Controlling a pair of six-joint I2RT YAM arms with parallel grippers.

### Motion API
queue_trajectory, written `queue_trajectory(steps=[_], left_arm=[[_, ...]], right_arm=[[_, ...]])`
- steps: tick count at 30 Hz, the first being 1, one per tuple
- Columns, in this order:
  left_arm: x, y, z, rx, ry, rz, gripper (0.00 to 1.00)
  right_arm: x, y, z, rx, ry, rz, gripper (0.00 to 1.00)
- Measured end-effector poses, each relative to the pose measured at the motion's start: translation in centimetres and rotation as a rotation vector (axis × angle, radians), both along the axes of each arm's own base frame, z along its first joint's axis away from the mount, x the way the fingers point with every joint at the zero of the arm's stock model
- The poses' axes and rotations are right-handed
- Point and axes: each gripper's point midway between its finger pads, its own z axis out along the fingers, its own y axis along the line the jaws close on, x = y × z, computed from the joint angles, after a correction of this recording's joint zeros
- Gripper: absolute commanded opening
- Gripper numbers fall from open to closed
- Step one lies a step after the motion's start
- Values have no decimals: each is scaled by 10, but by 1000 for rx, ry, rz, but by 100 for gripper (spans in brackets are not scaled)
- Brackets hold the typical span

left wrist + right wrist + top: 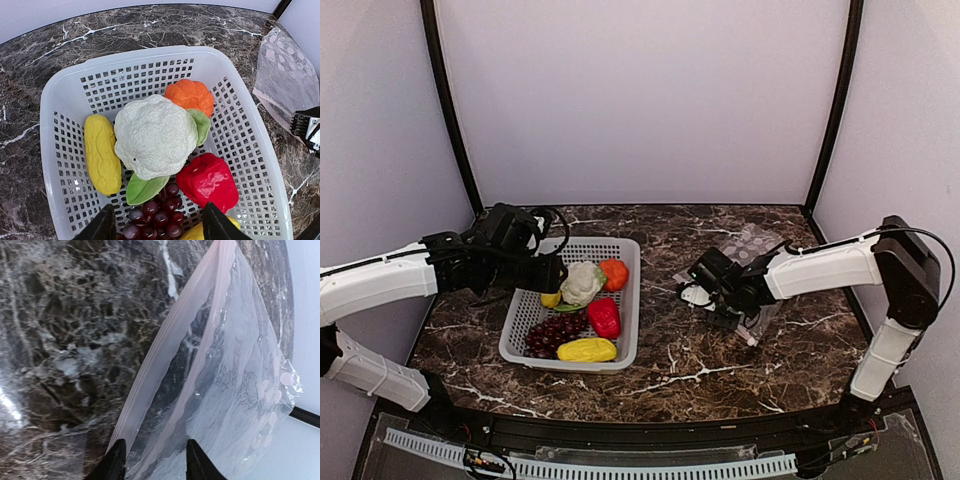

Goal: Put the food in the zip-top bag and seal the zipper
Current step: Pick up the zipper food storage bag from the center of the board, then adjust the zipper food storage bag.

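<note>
The left gripper point(157, 227) hung with jaws spread over a pale grey mesh plastic basket point(65, 100) holding the white cauliflower point(152, 135), yellow fruit point(101, 160), orange piece point(190, 95), red pepper point(210, 180) and purple grapes point(155, 217). Rightward on the dark marble table point(720, 360), the clear dotted zip-top bag point(240, 390) lay with its pinkish zipper point(170, 340) running down between the right gripper point(155, 462) fingers; whether they pinched it, I cannot tell.

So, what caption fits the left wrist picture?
Open left end effector above the basket of cauliflower, red pepper, yellow fruit, orange piece and grapes.
</note>
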Motion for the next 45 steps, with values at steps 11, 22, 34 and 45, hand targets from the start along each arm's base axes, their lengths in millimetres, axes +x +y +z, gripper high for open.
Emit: queue_trajectory(steps=[11, 22, 34, 45], left_arm=[[1, -8, -8, -31, 27, -5, 57], [8, -85, 31, -170, -87, -136, 57], [9, -208, 62, -418, -170, -211, 56], [32, -249, 49, -551, -115, -83, 53]], right_arm=[[57, -48, 24, -102, -182, -126, 0], [83, -40, 161, 299, -302, -174, 0], [48, 9, 176, 607, -112, -30, 0], [29, 29, 173, 715, 15, 13, 0]])
